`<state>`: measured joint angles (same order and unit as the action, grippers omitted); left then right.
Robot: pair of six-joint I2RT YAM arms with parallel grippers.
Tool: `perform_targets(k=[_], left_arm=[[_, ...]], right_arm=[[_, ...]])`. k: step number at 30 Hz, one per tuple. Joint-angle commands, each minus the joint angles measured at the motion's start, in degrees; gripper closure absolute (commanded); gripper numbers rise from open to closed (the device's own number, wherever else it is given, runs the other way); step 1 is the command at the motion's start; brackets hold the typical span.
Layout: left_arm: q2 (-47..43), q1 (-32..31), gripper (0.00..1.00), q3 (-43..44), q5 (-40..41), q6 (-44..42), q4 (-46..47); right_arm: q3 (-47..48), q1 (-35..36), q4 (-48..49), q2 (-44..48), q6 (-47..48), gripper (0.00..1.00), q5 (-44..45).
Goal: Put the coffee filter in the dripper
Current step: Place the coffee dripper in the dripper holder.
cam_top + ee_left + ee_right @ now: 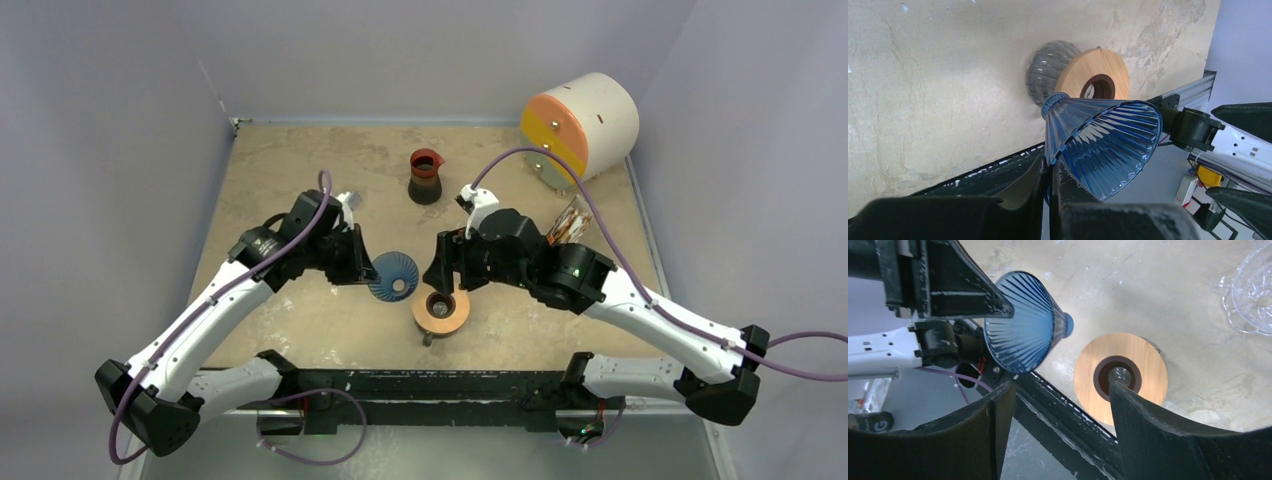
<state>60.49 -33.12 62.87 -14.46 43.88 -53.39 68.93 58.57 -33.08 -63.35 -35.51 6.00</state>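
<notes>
From above, we see the left gripper (366,268) and the right gripper (446,274) facing each other over the table (300,180), with the dripper (390,278) between them and a wooden ring (441,311) just beside it. A dark carafe (426,177) and a white and orange cylinder (580,124) stand farther back. Only the wrist views give the grip. In the left wrist view, the left gripper's (1050,172) fingers are pressed together on the rim of the blue dripper (1103,145). It is held tilted in the air, narrow end towards the wooden ring (1093,77), which sits on a ribbed glass cup (1047,70). The right wrist view shows the dripper's (1020,325) ribbed inside and a clear glass vessel (1250,290) at the edge. There the right gripper (1060,392) stands wide apart, holding nothing, with the wooden ring (1143,365) beyond its fingers.
</notes>
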Motion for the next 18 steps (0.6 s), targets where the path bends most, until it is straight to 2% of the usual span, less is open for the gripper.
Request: perform_targets(k=[1, 10, 18], left_arm=[[0.7, -2.0, 1.0, 4.2, -0.8, -0.3, 0.9], [2.4, -6.3, 1.0, 6.2, 3.3, 1.2, 1.3], [4.3, -8.9, 1.0, 7.4, 5.8, 2.3, 1.3]], right_arm=[[2.7, 1.2, 2.1, -0.3, -2.7, 0.29, 1.1], [5.8, 3.4, -2.1, -3.0, -6.0, 0.31, 7.8], [5.4, 5.6, -3.6, -3.9, -9.6, 0.4, 13.2]])
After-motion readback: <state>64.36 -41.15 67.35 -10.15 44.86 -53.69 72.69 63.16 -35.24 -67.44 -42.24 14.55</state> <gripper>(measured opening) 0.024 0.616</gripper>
